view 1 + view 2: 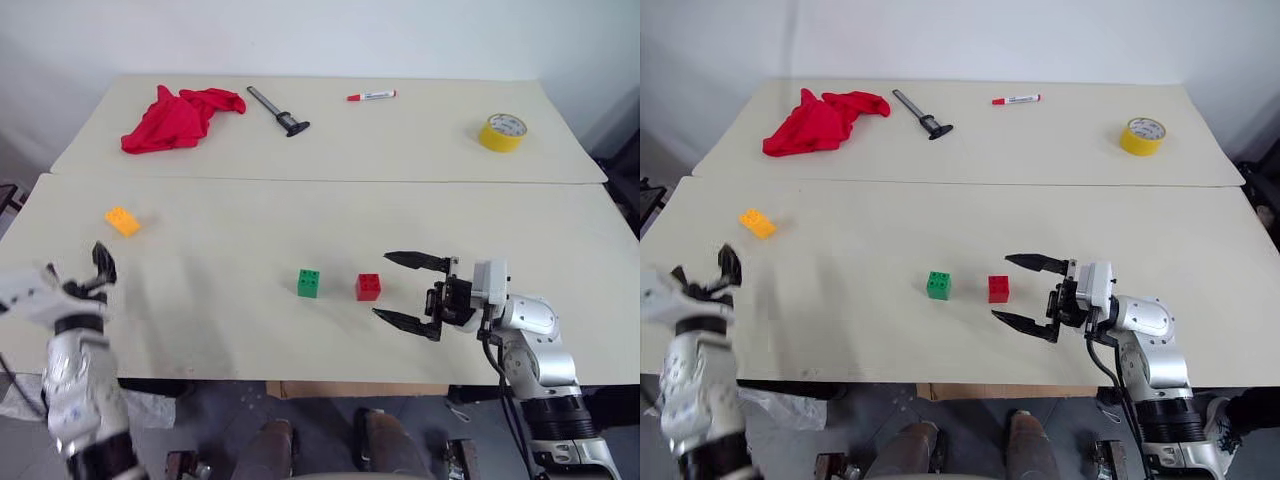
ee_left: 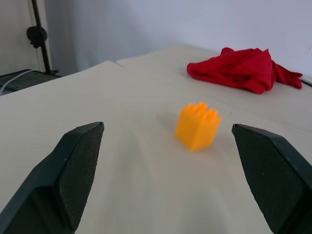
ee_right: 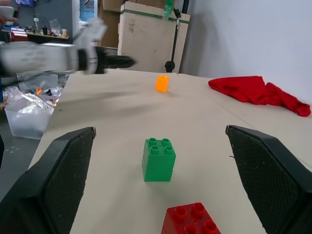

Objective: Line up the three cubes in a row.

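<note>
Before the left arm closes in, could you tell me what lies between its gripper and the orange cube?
Nothing: in the left wrist view, only bare table lies between the open left gripper and the orange cube.

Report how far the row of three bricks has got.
Done: the green studded plastic brick and the red studded plastic brick stand side by side, slightly apart, on the near table. In hand: nothing; the open left gripper faces the orange-yellow studded brick, and the open right gripper sits beside the red one. Left: bringing the orange-yellow brick, far off to the left, into line.
</note>
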